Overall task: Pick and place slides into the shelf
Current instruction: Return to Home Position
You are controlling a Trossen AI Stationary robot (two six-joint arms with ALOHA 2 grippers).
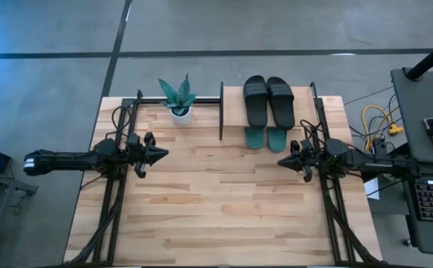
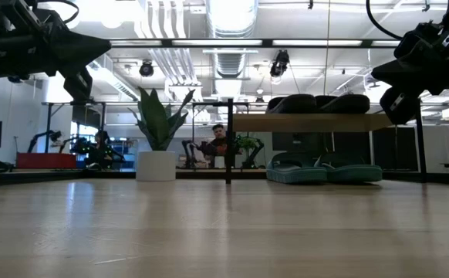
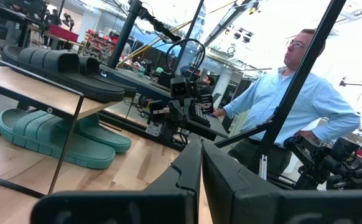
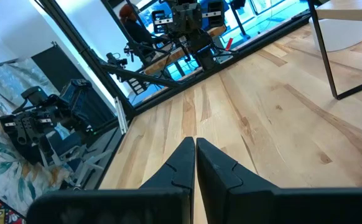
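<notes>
worktop (image 1: 224, 216): light wood planks; carries everything listed below.
left arm (image 1: 75, 158): stretched out level over the worktop's left side, pointing inward toward the centre. In the low view it hangs clear above the surface.
right arm (image 1: 365, 160): mirrored pose on the right side, level and pointing inward to face the left arm. Also raised off the surface in the low view.
person (image 3: 293, 99): light blue shirt, standing beyond the worktop, seen in the left wrist view.
shelf (image 1: 233, 112): at the worktop's far edge, right of centre; light top board on thin black posts.
black slides (image 1: 268, 100): pair lying side by side on the shelf's top board.
teal slides (image 1: 265, 138): pair side by side on the worktop under the board; their ends stick out past the board's near edge in the high view.
plant (image 1: 179, 100): small, in a white pot at the far edge, left of the shelf's board and apart from both pairs.
left claw (image 1: 161, 154): clenched, fingers pressed together on nothing; well apart from the shelf, on the near side of the plant.
right claw (image 1: 283, 161): clenched and empty; on the near side of the shelf, not touching the teal slides.
</notes>
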